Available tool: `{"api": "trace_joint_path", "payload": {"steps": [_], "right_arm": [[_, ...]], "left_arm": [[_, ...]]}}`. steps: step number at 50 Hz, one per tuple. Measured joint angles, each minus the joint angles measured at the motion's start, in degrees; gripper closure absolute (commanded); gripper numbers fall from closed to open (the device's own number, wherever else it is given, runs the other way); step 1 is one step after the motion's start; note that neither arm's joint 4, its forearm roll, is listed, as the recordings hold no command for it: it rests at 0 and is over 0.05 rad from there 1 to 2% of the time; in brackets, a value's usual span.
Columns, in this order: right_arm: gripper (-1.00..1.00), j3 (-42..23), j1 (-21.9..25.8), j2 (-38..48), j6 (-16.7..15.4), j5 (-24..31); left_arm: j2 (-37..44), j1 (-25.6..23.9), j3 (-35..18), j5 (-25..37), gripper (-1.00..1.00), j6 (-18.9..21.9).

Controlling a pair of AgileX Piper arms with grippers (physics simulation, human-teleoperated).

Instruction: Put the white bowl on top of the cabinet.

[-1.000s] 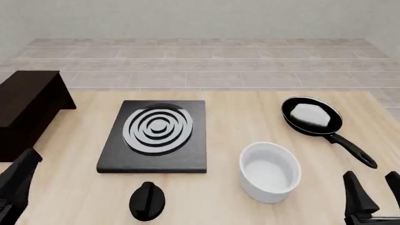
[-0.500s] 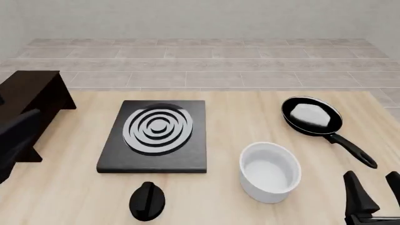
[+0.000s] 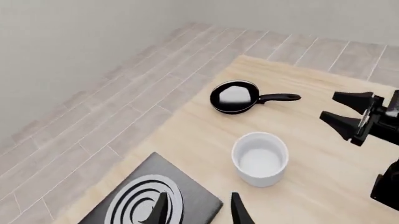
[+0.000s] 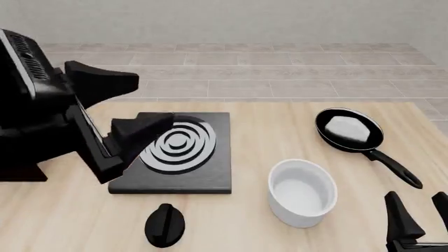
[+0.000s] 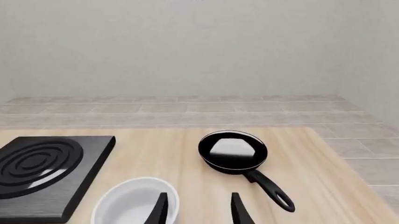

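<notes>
Both tools spread and empty — left tool [image 4: 129,107] above the stove plate [image 4: 175,152], right tool [image 4: 422,220] near the white bowl [image 4: 302,192].

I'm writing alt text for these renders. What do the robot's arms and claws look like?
Both are matte black, with no cables or markings visible. The left arm is blocky, with a ribbed panel edged in light grey; its left claw has thick wedge-shaped fingers. The right claw shows slim, pointed black fingers.

left arm [image 4: 63,121] — across stove plate [image 4: 203,176]
</notes>
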Motion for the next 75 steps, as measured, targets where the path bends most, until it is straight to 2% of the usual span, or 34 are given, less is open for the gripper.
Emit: {"api": "trace_joint_path", "payload": {"steps": [12, 29, 43, 62, 75], "right_arm": [[-1.0, 0.02, 0.02, -0.03, -0.08, -0.03], [-1.0, 0.07, 0.03, 0.06, -0.04, -0.12], [-1.0, 0.06, 0.04, 0.02, -0.08, -0.12], [-1.0, 0.07, 0.05, 0.01, -0.1, -0.15], [-1.0, 0.1, 0.06, 0.05, -0.08, -0.21]], "left_arm": [[12.73, -9.0, -6.61, -0.31, -1.0, -0.77], [28.48, -19.66, -16.46, 3.54, -1.0, -0.36], [36.92, -25.47, -19.51, 5.35, -1.0, -0.9], [45.23, -27.08, -20.32, 3.99, -1.0, -1.2], [50.82, -24.38, -19.1, 2.5, -1.0, 3.27]]}}
